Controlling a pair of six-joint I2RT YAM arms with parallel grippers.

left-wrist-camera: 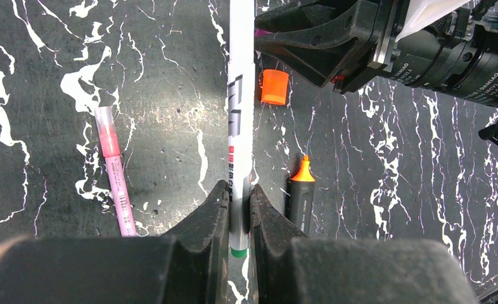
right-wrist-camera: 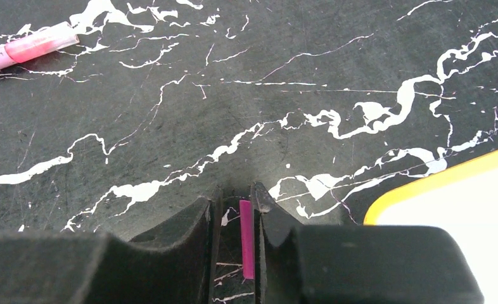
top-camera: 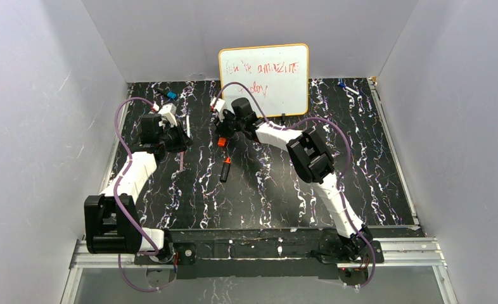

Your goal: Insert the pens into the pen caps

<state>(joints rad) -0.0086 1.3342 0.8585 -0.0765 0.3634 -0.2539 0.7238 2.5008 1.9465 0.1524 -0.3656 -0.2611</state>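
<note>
Gripping the white pen (left-wrist-camera: 241, 126) near its green-tipped end, the left gripper (left-wrist-camera: 241, 202) has both fingers pressed against the barrel. The pen runs straight out ahead of them, well above the table (left-wrist-camera: 424, 190). Its far end leaves the top of the left wrist view, just beside the tips of the right gripper (right-wrist-camera: 236, 193), where a bit of magenta shows. In the right wrist view that magenta is a thin strip of the magenta cap (right-wrist-camera: 246, 237) between the fingers. The jaws stand narrowly apart. The strip lies against one finger, and a sliver of table shows between it and the other, so it is not pinched from both sides. How the cap meets the pen tip I cannot tell. The orange cap (left-wrist-camera: 275, 87) stands on the table about a pen's length to the right of the white pen and close under the right gripper. The black marker (left-wrist-camera: 301, 196), its orange tip bare, lies near the cap and roughly parallel to the white pen. The pink pen (left-wrist-camera: 115, 171) lies apart on the white pen's other side, with one end translucent and reddish. The table is black with white marbling. A whiteboard (top-camera: 264, 69) with an orange rim and red scribbles leans at the far wall behind the right gripper.
</note>
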